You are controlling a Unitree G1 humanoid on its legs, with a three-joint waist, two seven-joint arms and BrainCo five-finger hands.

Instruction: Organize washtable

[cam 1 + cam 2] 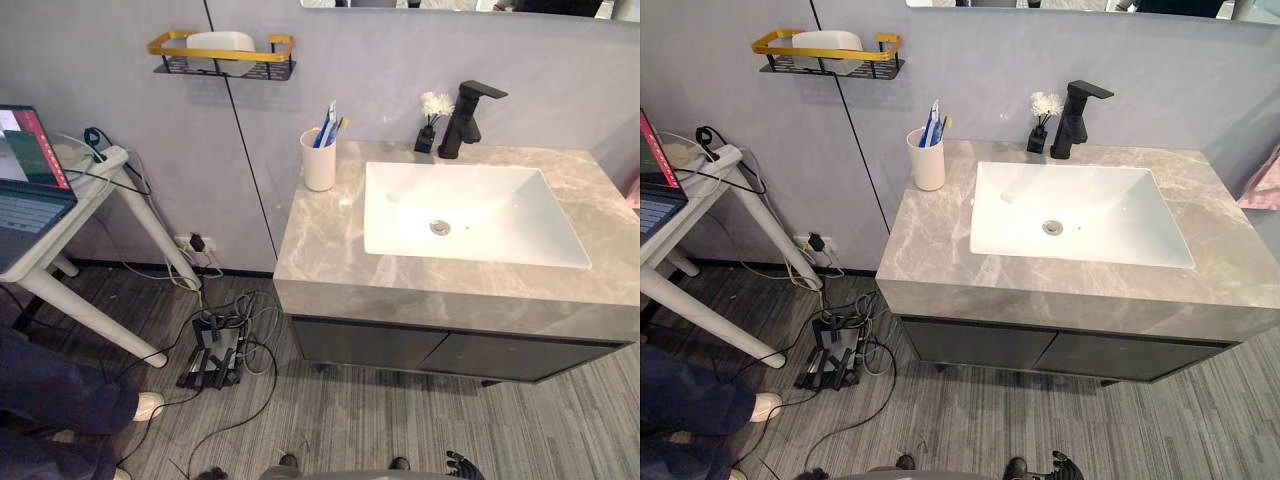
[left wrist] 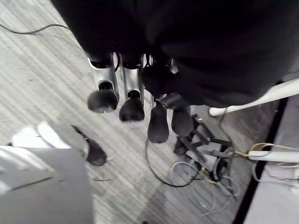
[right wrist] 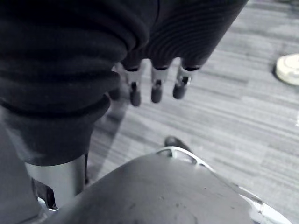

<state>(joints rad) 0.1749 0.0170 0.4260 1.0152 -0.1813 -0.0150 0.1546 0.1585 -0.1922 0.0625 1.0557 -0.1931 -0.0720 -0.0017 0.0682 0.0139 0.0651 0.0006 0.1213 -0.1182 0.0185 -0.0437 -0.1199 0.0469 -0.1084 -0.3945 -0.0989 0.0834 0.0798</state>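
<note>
Washtable bench [image 1: 330, 250] has a grey marbled top over a dark cabinet [image 1: 440, 355], with a white sink [image 1: 500, 195] set into it. At 10 o'clock on the bench top, touching the wall corner side, stands a cream cup [image 1: 318, 165] upright with toothbrushes [image 1: 328, 122] sticking out of it. At 12 o'clock of the sink, on the back edge, a black faucet [image 1: 468, 118] leans over the basin, and just beside it at its 9 o'clock sits a small dark vase of white flowers [image 1: 430, 120]. On the wall at 11 o'clock, well apart from the bench, hangs a gold-rimmed wire shelf [image 1: 275, 48] with a white object [image 1: 220, 42] in it.

Both hands are low over the grey plank floor [image 2: 42, 79], well apart from the bench. The left hand [image 2: 132, 88] hangs with fingers loosely straight and close together, holding nothing. The right hand [image 3: 157, 79] likewise points its fingers down, straight and empty.

At 9 o'clock, a white side table [image 1: 110, 175] carries a laptop [image 1: 25, 170]; a black router [image 1: 210, 355] with cables lies on the floor at 7 o'clock, near a person's shoe [image 1: 148, 405].
</note>
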